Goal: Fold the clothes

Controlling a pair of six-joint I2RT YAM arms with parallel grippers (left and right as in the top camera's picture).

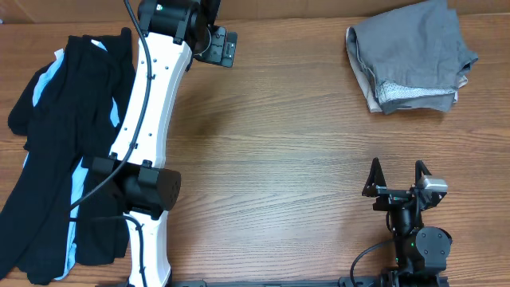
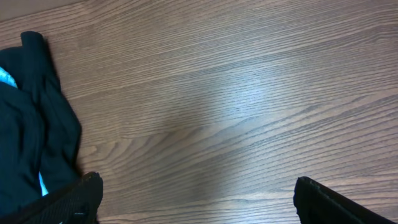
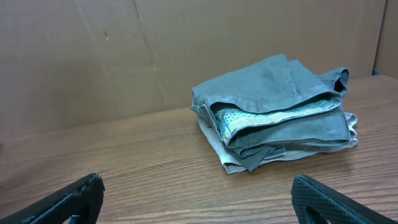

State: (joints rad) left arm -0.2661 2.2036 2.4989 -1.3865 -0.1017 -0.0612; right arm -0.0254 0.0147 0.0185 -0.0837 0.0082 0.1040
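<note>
Gaping empty, left hand (image 2: pixel 198 186) and right hand (image 1: pixel 396 167); beige garment (image 3: pixel 219 155) mostly hidden beneath folded grey shorts (image 3: pixel 267 81).

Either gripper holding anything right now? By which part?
Nothing held. Left gripper open over the table beside the black garment; right gripper open, short of the folded grey shorts.
</note>
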